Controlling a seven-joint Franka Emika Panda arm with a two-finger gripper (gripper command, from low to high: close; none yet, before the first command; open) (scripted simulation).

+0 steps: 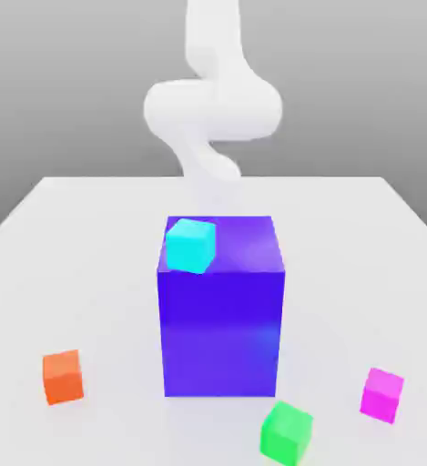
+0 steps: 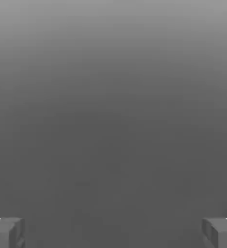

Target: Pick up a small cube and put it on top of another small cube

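The small magenta-pink cube [image 1: 381, 393] rests on the white table near the front, at the exterior view's right. My white arm [image 1: 212, 109] rises behind the big blue-violet block [image 1: 222, 319], far from the pink cube. In the hand view my gripper [image 2: 113, 232] is open, its two grey fingertips [image 2: 6, 232] far apart with nothing between them and plain grey beyond.
A cyan cube [image 1: 190, 246] sits on the big block's top, at its front corner on the exterior view's left. An orange cube [image 1: 63, 377] lies at the front left of the table [image 1: 89, 237] and a green cube [image 1: 286, 433] at the front, between the block and the pink cube.
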